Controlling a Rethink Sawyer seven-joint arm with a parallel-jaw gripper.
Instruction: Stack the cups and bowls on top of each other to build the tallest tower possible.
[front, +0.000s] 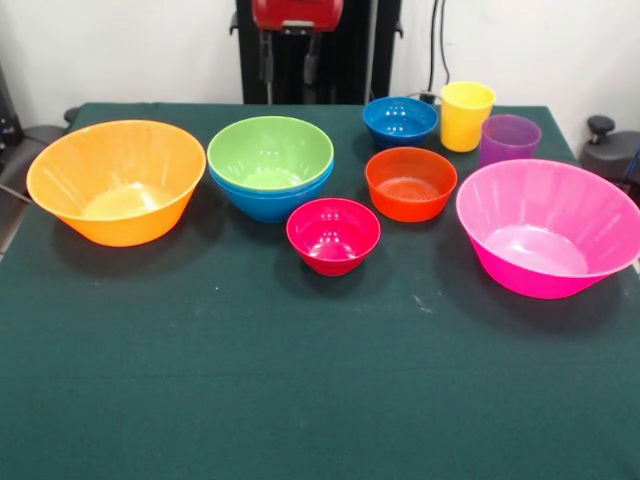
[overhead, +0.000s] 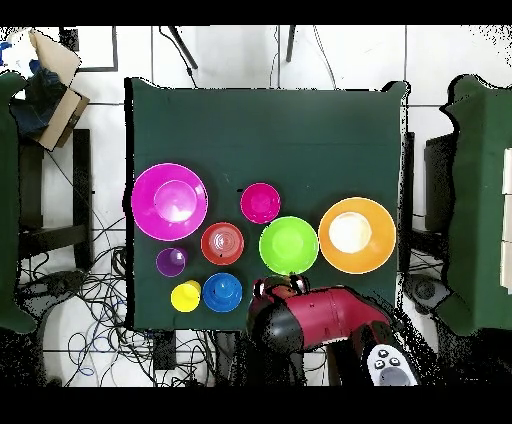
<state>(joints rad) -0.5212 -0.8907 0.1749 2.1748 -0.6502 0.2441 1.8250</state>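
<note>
All the bowls and cups stand upright on the green table. From left to right in the front view I see the large orange bowl, the green bowl nested in a light blue bowl, the crimson bowl, the orange-red bowl and the large pink bowl. Behind them are the dark blue bowl, the yellow cup and the purple cup. My gripper hangs open and empty over the table, behind the green bowl.
In the overhead view a cardboard box sits off the table's top left corner. A grey button panel sits on the robot's arm. Cables trail on the floor near the yellow cup.
</note>
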